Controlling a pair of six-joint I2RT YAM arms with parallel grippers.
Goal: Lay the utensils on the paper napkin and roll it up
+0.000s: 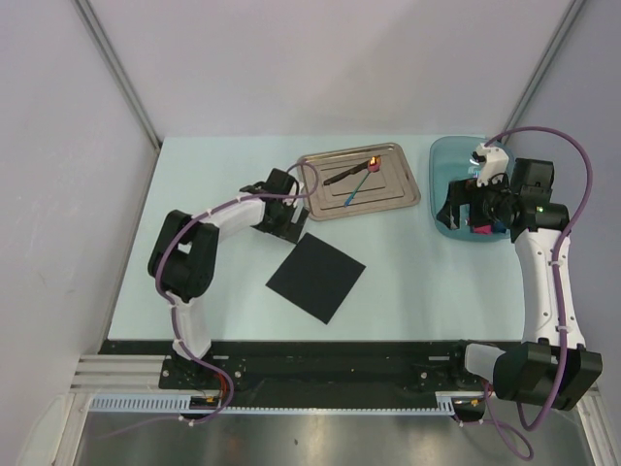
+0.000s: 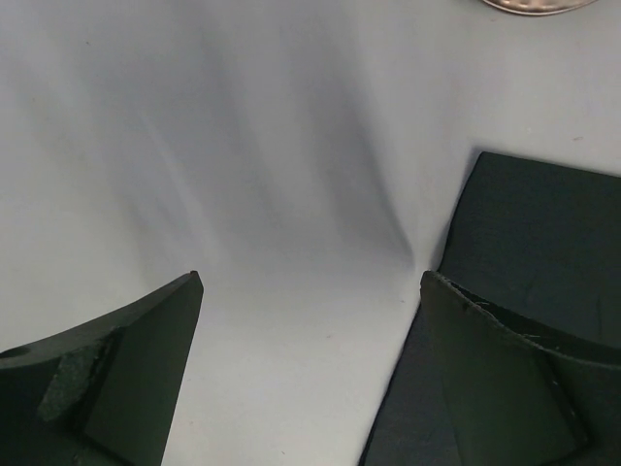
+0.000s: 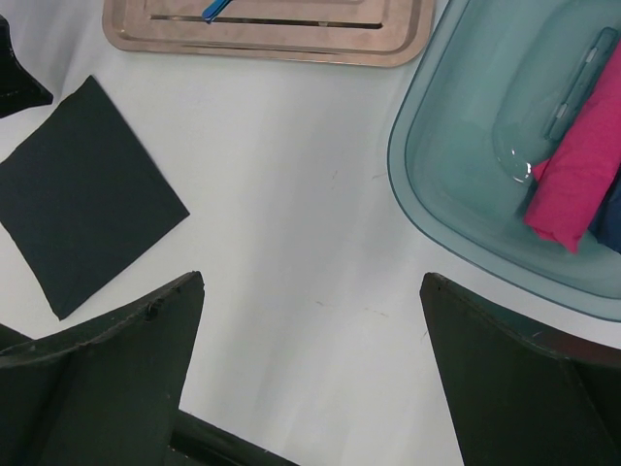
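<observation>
The matte black square paper napkin lay flat on the pale table, near the rectangular steel tray. Both utensils rested in the tray: the blue-handled one with a shiny orange-red end and the dark brown-black one. The left gripper hung spread apart and empty over the napkin's edge. The right gripper, also spread and empty, hovered beside a translucent teal bin.

a plain black napkin is shown on a pale bluish bench; the tray is silvery, the bin teal, one roll pink, one utensil blue-handled.
</observation>
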